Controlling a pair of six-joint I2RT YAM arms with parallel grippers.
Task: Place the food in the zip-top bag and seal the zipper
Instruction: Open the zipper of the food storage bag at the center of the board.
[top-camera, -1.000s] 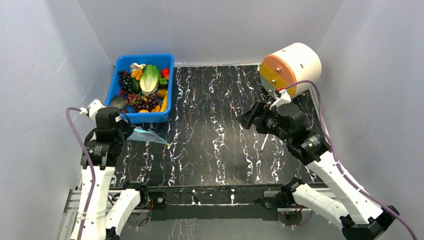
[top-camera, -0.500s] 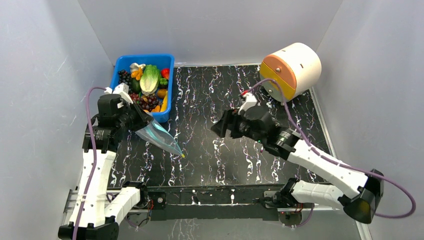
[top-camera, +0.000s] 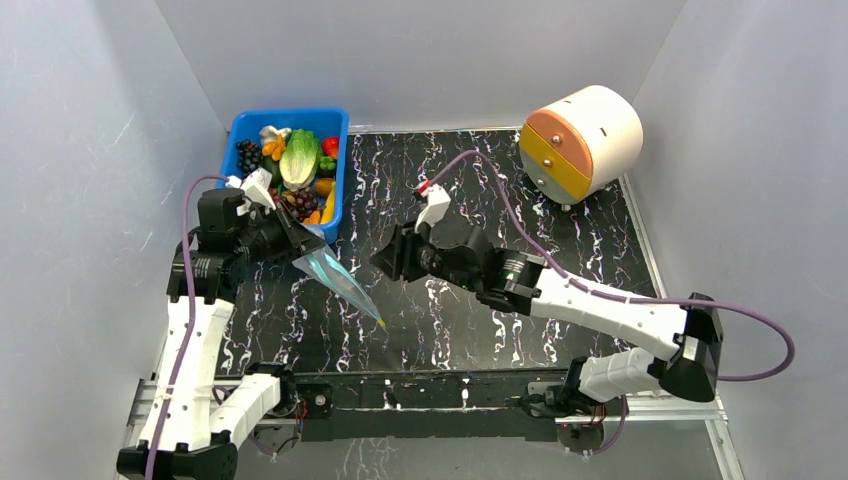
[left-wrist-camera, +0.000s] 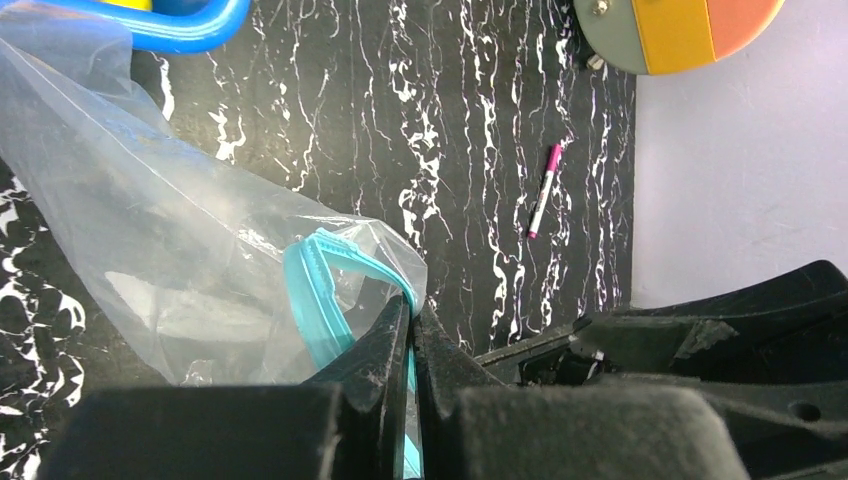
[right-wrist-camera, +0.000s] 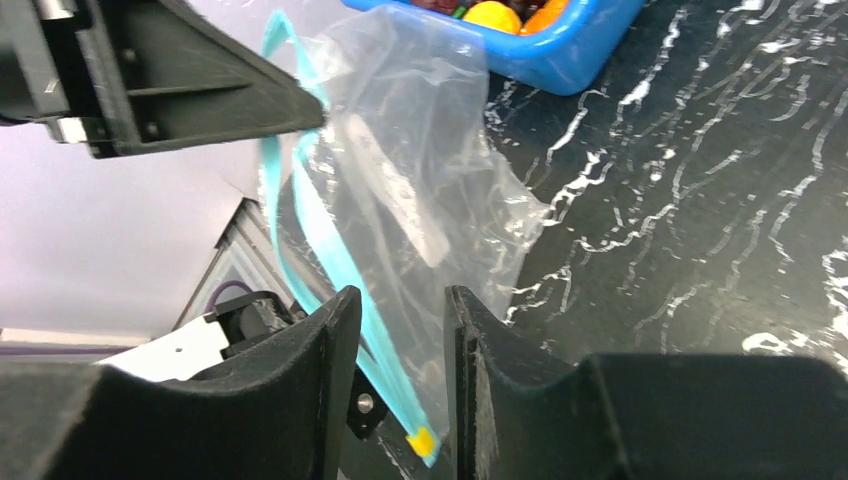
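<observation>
Table: blue bin with the food at 10 o'clock. Zip-top bag looks empty, hangs from left gripper, clamped on its rim, tail toward 5 o'clock. Right gripper jaws apart, still short of the zipper, no pinch yet. Grab one lip only, pull toward 3 o'clock.

Bag aloft, perhaps empty; food apart

High rear overview; two close wrist views; zip-top bag in all
</observation>
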